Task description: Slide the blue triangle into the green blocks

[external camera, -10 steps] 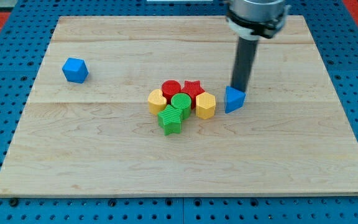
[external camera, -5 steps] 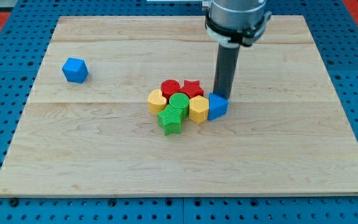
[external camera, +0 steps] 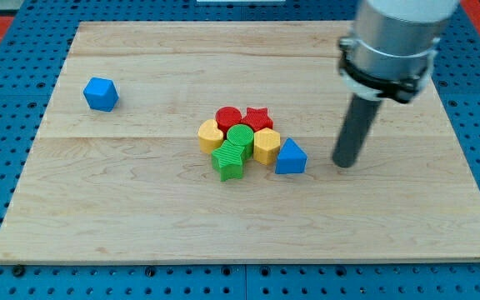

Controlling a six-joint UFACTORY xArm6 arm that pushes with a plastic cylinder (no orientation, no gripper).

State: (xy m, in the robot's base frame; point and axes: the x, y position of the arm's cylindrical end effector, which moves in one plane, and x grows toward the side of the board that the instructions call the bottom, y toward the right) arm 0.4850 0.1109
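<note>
Tip [external camera: 344, 164] of my rod stands free at centre-right of the frame, touching no block and, being a bare rod, holding nothing; the blue triangle [external camera: 290, 157] lies just to its left, apart from it. That triangle sits against the yellow block [external camera: 267, 146], with the green round block [external camera: 240, 138] and green star [external camera: 229, 160] further left in the cluster. Judging by this line-up, a push toward the frame's left would drive it in.
</note>
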